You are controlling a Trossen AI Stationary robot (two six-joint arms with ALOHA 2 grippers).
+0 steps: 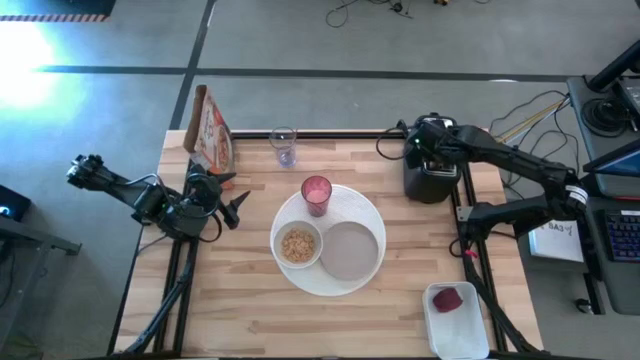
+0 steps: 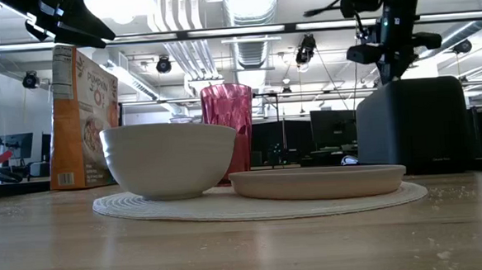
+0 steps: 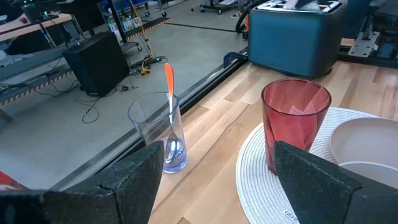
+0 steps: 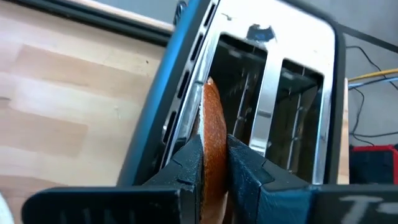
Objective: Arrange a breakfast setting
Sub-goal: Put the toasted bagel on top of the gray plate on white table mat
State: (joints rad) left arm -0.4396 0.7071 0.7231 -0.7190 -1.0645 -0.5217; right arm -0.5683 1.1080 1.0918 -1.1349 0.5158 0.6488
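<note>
Right pincer [image 4: 214,163] is positioned over the black-and-silver toaster [image 1: 430,175] at the far right of the worktop [image 1: 250,310], its two fingers closed against the flat sides of a browned bagel half [image 4: 212,134] that stands on edge in one of the toaster's slots. Left pincer [image 1: 237,205] is held high at the worktop's left edge with its fingers spread wide and nothing between them. The round white ribbed placemat [image 1: 300,280] lies near the middle of the worktop. On it sit the small white bowl [image 1: 298,245], which contains tan cereal, the small grey plate [image 1: 349,250] just beside the bowl and bare, and the pink-red tumbler [image 1: 316,195] upright at the placemat's far edge. A clear glass [image 3: 157,132] stands off the placemat toward the far edge, holding the spoon [image 3: 169,93] with an orange handle. A cereal box [image 1: 210,130] stands upright at the far left corner. The white rectangular tub [image 1: 457,325] sits at the near right corner with the small red fruit [image 1: 447,299] inside.
</note>
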